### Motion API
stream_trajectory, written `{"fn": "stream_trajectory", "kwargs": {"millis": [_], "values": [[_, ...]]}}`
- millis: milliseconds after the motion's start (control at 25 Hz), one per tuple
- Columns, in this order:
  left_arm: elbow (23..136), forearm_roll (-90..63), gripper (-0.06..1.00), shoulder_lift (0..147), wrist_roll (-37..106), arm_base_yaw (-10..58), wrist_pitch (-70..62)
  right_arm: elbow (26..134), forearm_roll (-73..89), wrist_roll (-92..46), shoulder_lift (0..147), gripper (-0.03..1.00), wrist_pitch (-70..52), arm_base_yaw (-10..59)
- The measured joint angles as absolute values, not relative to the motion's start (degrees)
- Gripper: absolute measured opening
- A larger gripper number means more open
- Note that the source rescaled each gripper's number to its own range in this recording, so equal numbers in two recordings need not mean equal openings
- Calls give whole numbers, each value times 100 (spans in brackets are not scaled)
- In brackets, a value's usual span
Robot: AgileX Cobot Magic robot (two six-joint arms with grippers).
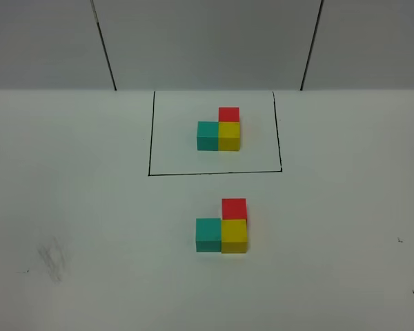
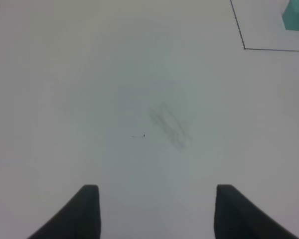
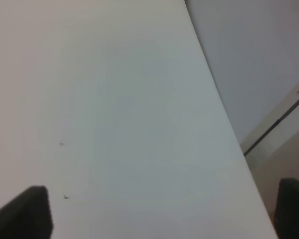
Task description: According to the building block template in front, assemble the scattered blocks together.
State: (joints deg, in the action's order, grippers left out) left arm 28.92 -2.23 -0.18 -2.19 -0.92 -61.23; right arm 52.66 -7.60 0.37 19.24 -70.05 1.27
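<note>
The building block template (image 1: 219,129) stands inside the thin black drawn rectangle (image 1: 150,138) at the back: teal left, yellow right, red behind the yellow. In front of it the scattered blocks sit joined in the same L: teal cube (image 1: 208,234), yellow cube (image 1: 234,236), red cube (image 1: 234,208). Neither arm shows in the exterior high view. My left gripper (image 2: 157,211) is open and empty over bare table; a teal template cube (image 2: 296,16) and a frame corner show at the edge of its view. My right gripper (image 3: 162,209) is open and empty near the table's right edge.
The white table (image 1: 90,207) has a grey smudge (image 1: 53,260) at the front left and small dark marks (image 1: 400,240) at the right. A grey wall (image 1: 207,41) with two dark seams stands behind. The table's edge (image 3: 224,124) drops off beside my right gripper.
</note>
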Motion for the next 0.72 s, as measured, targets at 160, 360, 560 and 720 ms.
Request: {"fn": "stream_trajectory", "kwargs": {"millis": [160,360,560,720], "values": [[2892,-223,16,-18,-219,-92,-6123,4596,-353,310,791,78,-6902,127],[2892,-223,16,-18,-219,-92,-6123,3688,-233,370,22,78,-6468,127],[2892,-223,16,-18,-219,-92,-6123,3008,48,373,-37,78,-6056,127],[2892,-223,16,-18,-219,-92,-6123,2841,150,367,-37,78,-6072,127]]}}
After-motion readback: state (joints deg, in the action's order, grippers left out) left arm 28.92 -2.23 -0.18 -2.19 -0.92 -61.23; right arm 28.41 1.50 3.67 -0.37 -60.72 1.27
